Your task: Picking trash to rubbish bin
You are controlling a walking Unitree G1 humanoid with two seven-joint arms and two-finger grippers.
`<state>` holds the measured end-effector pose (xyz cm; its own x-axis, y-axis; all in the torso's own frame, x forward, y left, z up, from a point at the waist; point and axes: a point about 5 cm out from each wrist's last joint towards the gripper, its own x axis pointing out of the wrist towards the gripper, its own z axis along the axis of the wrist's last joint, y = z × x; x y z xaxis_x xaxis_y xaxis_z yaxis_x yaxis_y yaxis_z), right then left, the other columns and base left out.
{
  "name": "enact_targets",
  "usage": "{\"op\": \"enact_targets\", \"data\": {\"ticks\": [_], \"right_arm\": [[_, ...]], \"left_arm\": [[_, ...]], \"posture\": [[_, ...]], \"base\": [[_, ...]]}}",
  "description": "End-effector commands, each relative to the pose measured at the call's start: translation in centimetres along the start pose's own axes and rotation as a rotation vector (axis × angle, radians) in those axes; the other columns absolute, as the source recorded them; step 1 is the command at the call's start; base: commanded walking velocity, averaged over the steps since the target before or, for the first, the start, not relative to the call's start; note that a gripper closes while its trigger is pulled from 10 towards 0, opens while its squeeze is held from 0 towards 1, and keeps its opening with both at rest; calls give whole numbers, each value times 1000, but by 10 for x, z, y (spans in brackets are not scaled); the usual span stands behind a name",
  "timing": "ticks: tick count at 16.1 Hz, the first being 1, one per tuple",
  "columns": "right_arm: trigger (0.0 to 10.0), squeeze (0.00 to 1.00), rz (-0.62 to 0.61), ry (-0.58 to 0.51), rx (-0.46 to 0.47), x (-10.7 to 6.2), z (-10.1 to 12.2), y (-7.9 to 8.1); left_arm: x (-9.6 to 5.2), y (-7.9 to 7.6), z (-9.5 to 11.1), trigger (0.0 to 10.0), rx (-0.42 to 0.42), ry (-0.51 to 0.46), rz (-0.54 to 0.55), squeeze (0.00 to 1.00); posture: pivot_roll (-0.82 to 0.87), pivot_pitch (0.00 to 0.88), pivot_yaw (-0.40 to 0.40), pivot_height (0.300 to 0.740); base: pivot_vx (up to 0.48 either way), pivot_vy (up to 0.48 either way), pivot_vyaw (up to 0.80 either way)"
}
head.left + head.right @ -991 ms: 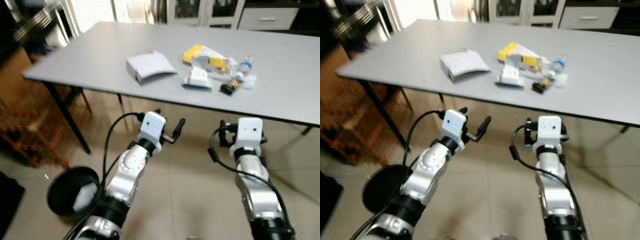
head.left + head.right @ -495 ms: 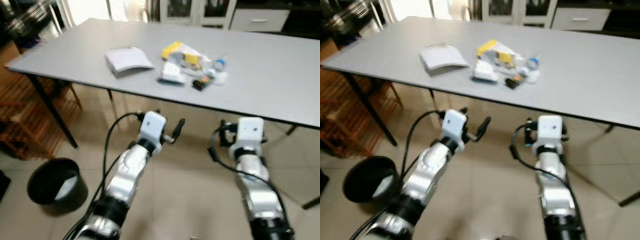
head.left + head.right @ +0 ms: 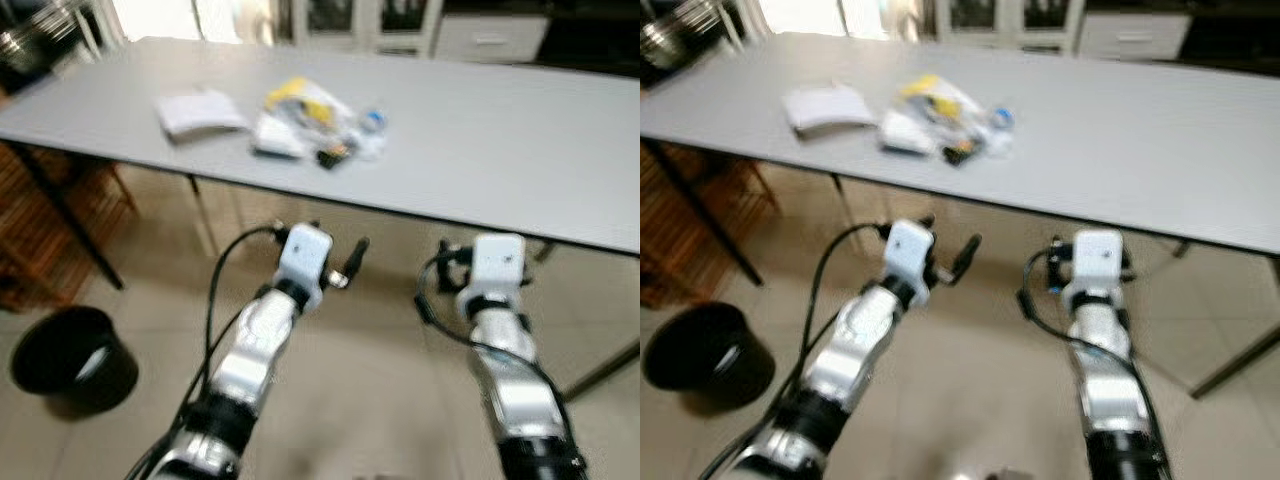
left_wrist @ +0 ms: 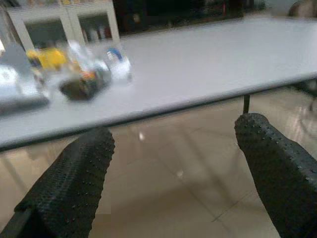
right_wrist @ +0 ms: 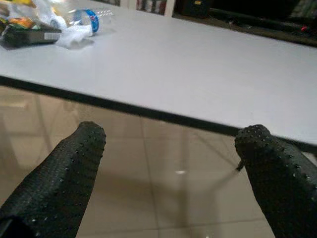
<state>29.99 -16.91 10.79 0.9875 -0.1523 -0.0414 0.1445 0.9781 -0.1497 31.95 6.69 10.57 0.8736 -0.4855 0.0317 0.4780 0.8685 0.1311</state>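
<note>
the task looked barely begun. the trash (image 3: 315, 125), a heap of wrappers, a plastic bottle and a small dark item, lay on the grey desk (image 3: 520, 140) with a white packet (image 3: 198, 110) just beside it. the bin (image 3: 68, 358) stood on the floor to the robot's left, well apart from the heap. the left end effector (image 4: 173, 168) and right end effector (image 5: 171, 173) were both spread wide and held nothing, raised just above desk height. reaching, grasping each piece and carrying it to the bin all appeared left to do.
</note>
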Motion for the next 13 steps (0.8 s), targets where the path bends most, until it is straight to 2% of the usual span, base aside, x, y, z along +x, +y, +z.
{"op": "enact_targets", "data": {"ticks": [1, 2, 7, 13], "right_arm": [[10000, 0, -11, -5, -5, -1, 1, -2], [10000, 0, -12, -4, -5, -1, 1, -2], [10000, 0, -3, -2, -7, -1, 0, -3], [10000, 0, 93, -13, -29, 2, 5, 5]], "left_arm": [[3, 1, 4, 10000, 15, -9, -3, 0], [2, 1, 4, 10000, 15, -8, -3, 0], [3, -2, 4, 10000, 0, -14, -9, 0], [4, -4, 4, 10000, -15, -19, 28, 0]], "posture": [[-101, 79, 65, 740], [-102, 79, 66, 740], [-106, 76, 63, 740], [-98, 62, 3, 740]], "base": [[0, -480, 0], [0, -480, 0], [0, 0, 0], [0, 0, 0]]}}
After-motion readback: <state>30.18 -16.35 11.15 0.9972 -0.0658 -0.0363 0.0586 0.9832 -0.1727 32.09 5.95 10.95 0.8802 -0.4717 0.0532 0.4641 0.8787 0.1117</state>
